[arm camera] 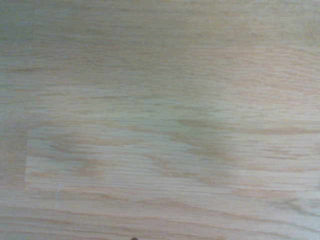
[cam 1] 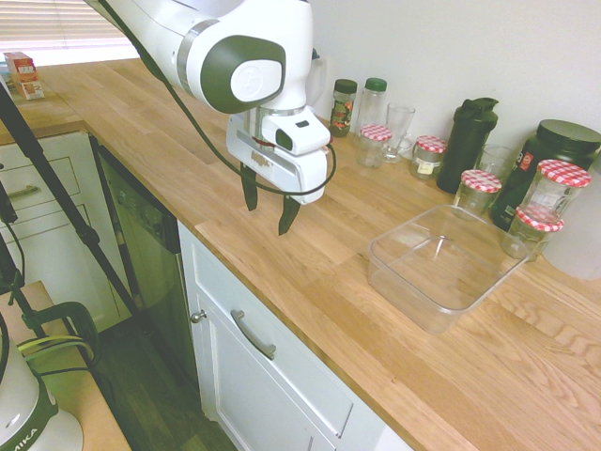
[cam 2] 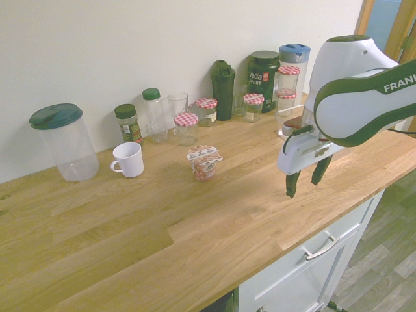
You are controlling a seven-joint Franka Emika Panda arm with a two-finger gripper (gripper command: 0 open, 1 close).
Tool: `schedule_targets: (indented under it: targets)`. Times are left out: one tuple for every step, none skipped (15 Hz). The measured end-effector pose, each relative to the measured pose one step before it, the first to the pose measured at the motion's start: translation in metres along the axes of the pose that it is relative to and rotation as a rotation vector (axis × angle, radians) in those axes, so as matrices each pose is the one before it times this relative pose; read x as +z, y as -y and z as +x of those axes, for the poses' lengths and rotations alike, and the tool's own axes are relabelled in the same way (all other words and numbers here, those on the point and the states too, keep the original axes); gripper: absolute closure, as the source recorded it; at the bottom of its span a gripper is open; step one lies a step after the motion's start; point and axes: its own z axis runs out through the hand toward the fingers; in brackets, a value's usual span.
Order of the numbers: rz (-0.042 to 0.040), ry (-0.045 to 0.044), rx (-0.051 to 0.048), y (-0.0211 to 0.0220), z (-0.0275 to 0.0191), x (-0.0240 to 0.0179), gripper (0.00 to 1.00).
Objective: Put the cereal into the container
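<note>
Worktop: pale oak counter (arm camera: 160, 120), bare under the claw.
Cereal: small red-and-white printed cup, light top (cam 2: 204, 162), upright, alone; well apart from claw, on its side away from the tub, nearer the wall.
Claw: two-finger gripper (cam 1: 269, 200), spread, empty, pointing down.
Container: clear shallow square plastic tub (cam 1: 474, 287), opposite side of claw.

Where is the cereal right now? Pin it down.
In the second exterior view the cereal stands upright on the wooden counter, right of the white mug and in front of a checked-lid jar. The first exterior view doesn't show it.
</note>
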Motion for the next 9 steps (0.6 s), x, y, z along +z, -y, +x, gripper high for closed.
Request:
schedule_targets:
  targets:
    - [-0.00279, 0.00277, 0.0033, -0.00015, -0.00012, 0.00085, 0.0]
    - [-0.00193, 0.00195, 0.00815, 0.00004, -0.00003, 0.001, 0.0]
    - [0.01508, -0.00947, 0.00161, 0.00231, 0.00061, -0.00196, 0.0]
    - [0.02458, -0.01639, -0.00416, 0.00498, -0.00044, -0.00334, 0.0]
    - [0.02492, -0.01431, -0.00755, 0.00664, -0.00212, -0.00301, 0.0]
    - [0.0245, -0.01196, -0.00904, 0.00854, -0.00321, -0.00138, 0.0]
    - [0.02269, -0.01049, -0.0093, 0.01057, -0.00284, 0.00108, 0.0]
    - [0.02835, -0.01465, -0.0055, 0.01367, -0.00114, 0.00284, 0.0]
    - [0.03087, -0.0121, -0.00118, 0.01616, 0.00048, 0.00631, 0.0]
